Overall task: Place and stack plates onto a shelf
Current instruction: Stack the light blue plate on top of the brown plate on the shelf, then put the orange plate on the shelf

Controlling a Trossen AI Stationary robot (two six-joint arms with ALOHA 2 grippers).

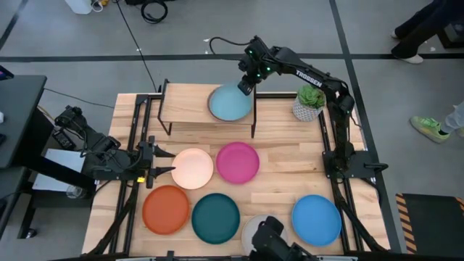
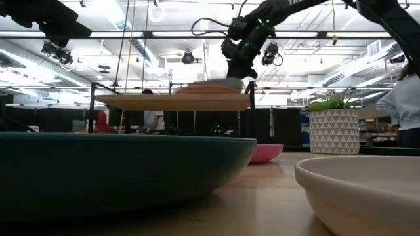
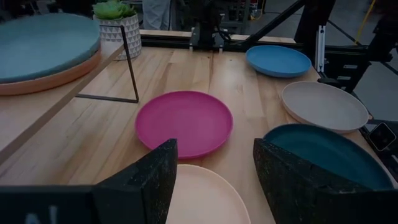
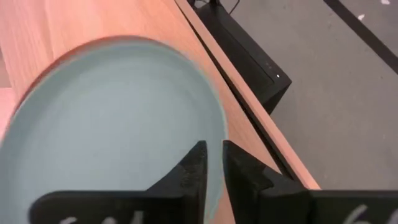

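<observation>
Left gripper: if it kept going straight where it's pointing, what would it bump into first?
Probably the far right side of the table, after passing over the round matte peach plate. The magenta plate sits beyond it, though depth is hard to judge.

The high view looks straight down over the whole table (image 1: 283, 156). The low view sits at tabletop level, close behind the dark teal plate (image 2: 118, 170), facing the shelf (image 2: 174, 101) at twelve o'clock. Both wrist views share the light blue plate (image 3: 43, 37) up there.
</observation>
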